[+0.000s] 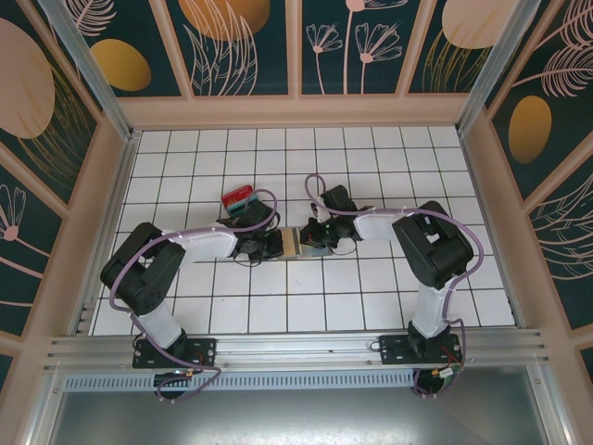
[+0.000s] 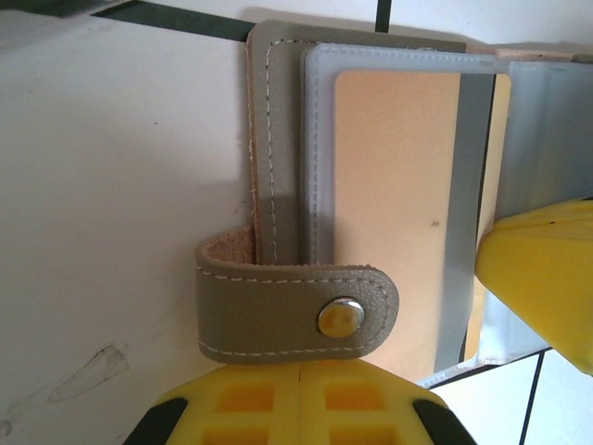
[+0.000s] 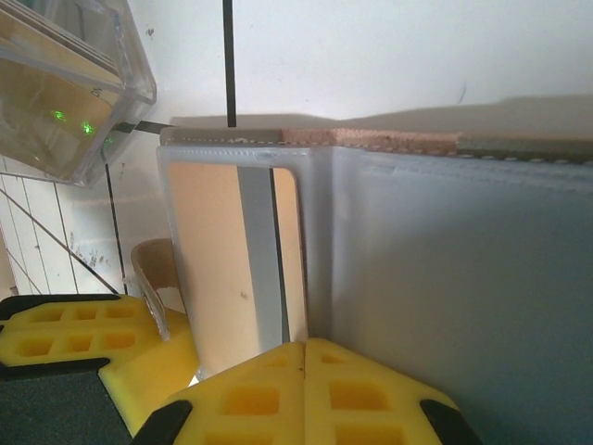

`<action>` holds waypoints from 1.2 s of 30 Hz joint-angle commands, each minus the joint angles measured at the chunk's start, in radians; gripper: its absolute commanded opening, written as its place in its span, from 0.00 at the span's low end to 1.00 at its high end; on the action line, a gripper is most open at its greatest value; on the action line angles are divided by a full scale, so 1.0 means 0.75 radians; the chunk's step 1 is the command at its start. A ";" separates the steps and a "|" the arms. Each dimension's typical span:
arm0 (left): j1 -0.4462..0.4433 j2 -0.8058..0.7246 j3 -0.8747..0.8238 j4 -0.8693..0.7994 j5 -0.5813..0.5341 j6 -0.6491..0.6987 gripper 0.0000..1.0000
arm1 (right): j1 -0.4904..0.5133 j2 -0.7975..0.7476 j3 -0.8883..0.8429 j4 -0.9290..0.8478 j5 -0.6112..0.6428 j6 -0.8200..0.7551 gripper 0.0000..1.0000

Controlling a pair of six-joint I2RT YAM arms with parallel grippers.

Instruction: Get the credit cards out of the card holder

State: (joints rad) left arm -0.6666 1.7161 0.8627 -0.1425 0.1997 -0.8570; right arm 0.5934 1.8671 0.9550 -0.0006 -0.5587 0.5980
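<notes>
Left pincer [image 2: 298, 373] and right pincer [image 3: 306, 357] each pinch shut on the holder [image 2: 278, 139]. A tan card [image 2: 394, 204] is not yet out of its sleeve [image 2: 315, 148]. A red card [image 1: 238, 196] lies in a clear plastic box just beyond the holder, so the job looks partly done.

We see the white table [image 1: 371, 287] brightly and evenly lit from above, with only faint, soft shadows beneath the arms [image 1: 204, 243]. The overhead picture is sharp throughout, and its side walls [image 1: 65, 213] splay outward with the wide lens. In the wrist views, the card holder [image 2: 278, 139] is fairly crisp and throws a grey shadow on the tiles behind it. The yellow left claw [image 2: 301, 385] and right claw [image 3: 306, 357] sit blurred up close.
</notes>
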 commanded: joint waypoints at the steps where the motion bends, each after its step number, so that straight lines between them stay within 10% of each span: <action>1: -0.008 0.046 -0.003 -0.033 -0.010 0.001 0.00 | -0.021 -0.055 -0.054 -0.001 0.006 0.008 0.00; 16: -0.009 -0.024 0.009 -0.029 -0.011 -0.012 0.00 | -0.202 -0.344 -0.242 -0.069 0.066 -0.017 0.00; 24: -0.004 -0.201 0.074 0.048 0.044 -0.083 0.44 | -0.245 -0.523 -0.209 -0.178 0.069 -0.071 0.00; 36: 0.063 -0.312 0.029 0.559 0.319 -0.361 0.45 | -0.304 -0.747 -0.162 0.055 -0.280 0.024 0.00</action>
State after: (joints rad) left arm -0.6289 1.4963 0.9039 0.1226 0.3565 -1.0424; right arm 0.3721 1.3415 0.8143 -0.0608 -0.6464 0.5762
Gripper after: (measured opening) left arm 0.453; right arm 0.051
